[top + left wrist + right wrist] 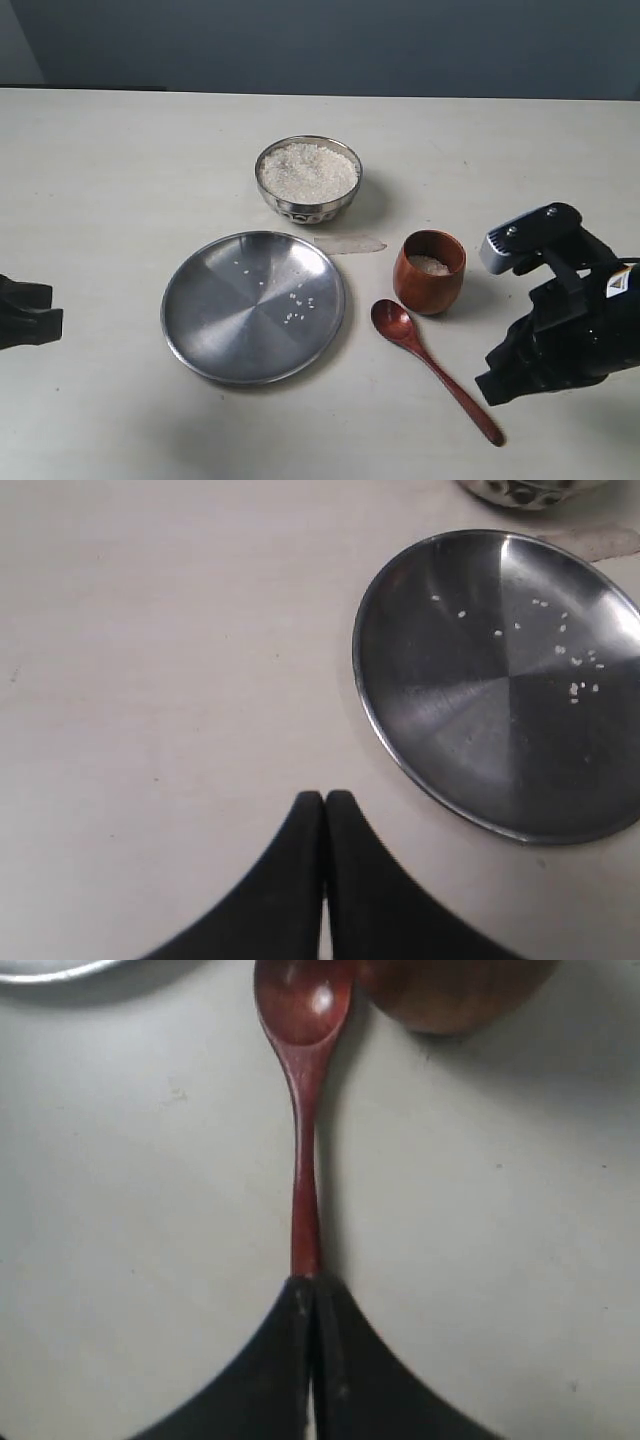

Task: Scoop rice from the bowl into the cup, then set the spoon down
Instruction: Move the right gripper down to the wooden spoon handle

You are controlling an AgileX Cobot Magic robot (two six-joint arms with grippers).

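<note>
The steel bowl stands at the back centre, heaped with white rice. To its front right is the wooden cup, holding a little rice. The wooden spoon lies flat on the table in front of the cup, empty, its handle running toward the front right. My right gripper is shut and hovers over the handle's far end. In the right wrist view its tips cover the spoon handle, with the cup beside the spoon's bowl. My left gripper is shut and empty at the far left.
A flat steel plate with a few loose grains lies left of the spoon and cup. A pale see-through patch lies on the table between plate and bowl. The bowl's dimpled side shows at the edge of the left wrist view.
</note>
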